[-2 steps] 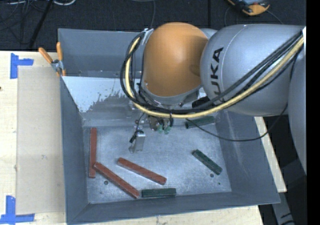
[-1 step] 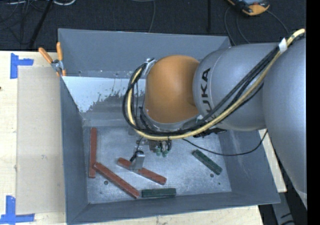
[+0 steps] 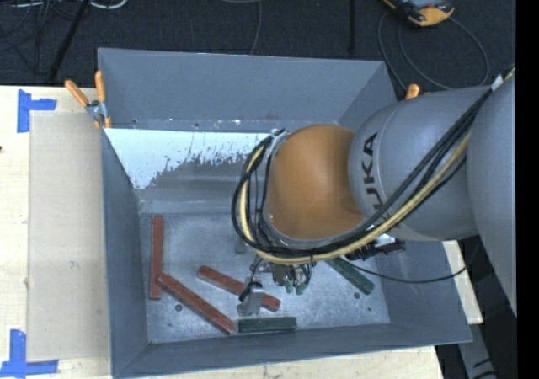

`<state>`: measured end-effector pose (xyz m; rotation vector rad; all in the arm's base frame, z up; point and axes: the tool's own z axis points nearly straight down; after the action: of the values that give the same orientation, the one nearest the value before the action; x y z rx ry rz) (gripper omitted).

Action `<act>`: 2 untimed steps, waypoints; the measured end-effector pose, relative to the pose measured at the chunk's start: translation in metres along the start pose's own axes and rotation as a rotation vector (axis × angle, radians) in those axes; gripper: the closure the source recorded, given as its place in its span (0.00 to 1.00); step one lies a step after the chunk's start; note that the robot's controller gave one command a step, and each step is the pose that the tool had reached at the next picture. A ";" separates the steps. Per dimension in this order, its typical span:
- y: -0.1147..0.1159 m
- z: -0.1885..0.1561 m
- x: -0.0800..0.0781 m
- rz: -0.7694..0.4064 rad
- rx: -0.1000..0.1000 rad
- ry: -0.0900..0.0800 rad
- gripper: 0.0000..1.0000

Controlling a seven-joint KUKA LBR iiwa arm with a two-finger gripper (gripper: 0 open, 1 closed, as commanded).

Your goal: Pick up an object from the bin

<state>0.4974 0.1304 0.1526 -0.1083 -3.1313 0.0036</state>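
Leaning into the bin [image 3: 120, 242], the arm [image 3: 421, 167] overhangs a reddish-brown stick [image 3: 221, 278].

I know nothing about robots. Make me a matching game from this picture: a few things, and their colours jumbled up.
Things: 1 stick by the left wall; 2 stick along the near wall; 3 round cover on the arm; 4 bin.
Colours: a grey; b reddish brown; c orange; d dark green.
Pairs: 1-b; 2-d; 3-c; 4-a.
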 end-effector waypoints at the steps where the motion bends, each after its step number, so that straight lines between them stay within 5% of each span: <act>1: 0.021 0.012 0.019 0.184 -0.002 -0.005 0.00; 2: 0.022 0.086 0.023 0.219 -0.002 -0.006 0.00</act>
<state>0.4749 0.1536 0.0668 -0.4510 -3.1065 0.0024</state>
